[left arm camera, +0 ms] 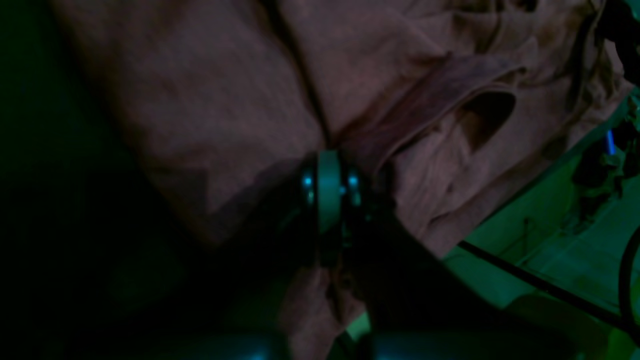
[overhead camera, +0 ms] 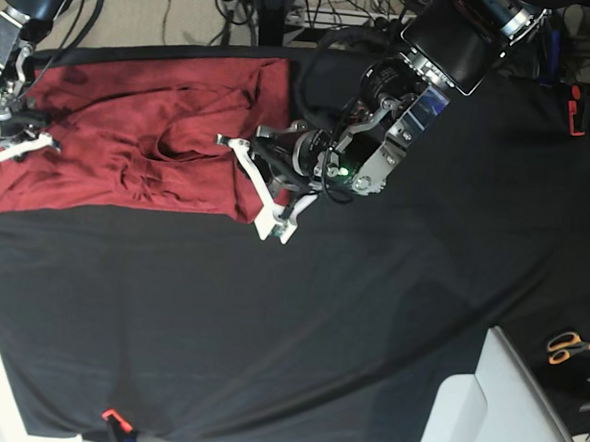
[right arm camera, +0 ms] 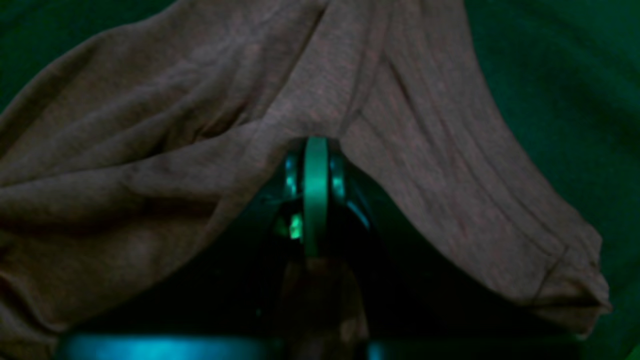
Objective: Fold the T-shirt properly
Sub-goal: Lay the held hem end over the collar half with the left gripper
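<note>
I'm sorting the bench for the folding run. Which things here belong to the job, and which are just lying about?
In the job:
- T-shirt
- left claw, shut on its edge
- right claw, shut on its far end

Lying about:
- scissors, orange-handled
- red and black tool
- black tablecloth underneath

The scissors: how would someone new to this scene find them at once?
Start at the black tablecloth and follow it to its far right edge in the base view. The scissors lie there, far from the red T-shirt; their orange handles set them apart.
</note>
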You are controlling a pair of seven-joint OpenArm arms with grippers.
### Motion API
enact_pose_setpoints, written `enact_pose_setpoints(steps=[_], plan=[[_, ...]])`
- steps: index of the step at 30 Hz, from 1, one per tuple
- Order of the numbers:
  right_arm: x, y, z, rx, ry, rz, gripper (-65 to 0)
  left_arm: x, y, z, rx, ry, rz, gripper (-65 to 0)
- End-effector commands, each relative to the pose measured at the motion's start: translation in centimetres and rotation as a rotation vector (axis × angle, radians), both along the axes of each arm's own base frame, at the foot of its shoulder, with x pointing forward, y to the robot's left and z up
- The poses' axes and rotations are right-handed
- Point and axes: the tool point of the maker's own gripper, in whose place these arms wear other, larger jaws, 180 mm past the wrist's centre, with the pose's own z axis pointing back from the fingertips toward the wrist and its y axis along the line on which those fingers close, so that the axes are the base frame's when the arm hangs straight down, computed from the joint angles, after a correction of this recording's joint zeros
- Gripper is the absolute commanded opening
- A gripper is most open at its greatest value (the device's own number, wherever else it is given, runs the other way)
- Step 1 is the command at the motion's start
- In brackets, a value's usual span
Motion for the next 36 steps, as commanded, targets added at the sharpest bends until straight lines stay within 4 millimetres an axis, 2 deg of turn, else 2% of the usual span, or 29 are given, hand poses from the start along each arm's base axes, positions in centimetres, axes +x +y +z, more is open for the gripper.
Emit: enact_pose_setpoints(steps=[1,5,9,16,24,31,36], plan=[[1.1,-1.1,1.5,-0.033,-0.046,-0.003,-65.0,1.1,-0.8,0.9,-0.031,-0.024,0.006,-65.0],[1.0,-1.1,1.4,-0.033,-0.045,-0.003,-65.0,0.2,-1.2,-0.8,-0.018,0.037,0.017,-65.0],[1.0,-1.2,1.5,-0.035,-0.045,-0.003,-65.0,-1.1,-2.7,-1.4,-0.019,0.066,-0.019,-65.0],[1.1,-1.2,1.5,-0.034,-0.046,-0.003,-65.0,-3.2,-6.7,-0.7,-0.023,0.044,-0.172,-65.0],[1.1,-1.2,1.4,-0.033,-0.046,-0.007,-65.0,-3.2,-7.1,-0.2,-0.035,0.033,-0.180,-65.0],[1.2,-1.1,1.5,-0.032,-0.047,-0.004,-65.0,-2.2,-6.7,0.1,-0.024,0.016,-0.174,-65.0],[1.2,-1.2,1.4,-0.031,-0.046,-0.006,-65.0,-2.6,-6.3,-0.3,-0.008,0.048,-0.183,-65.0]])
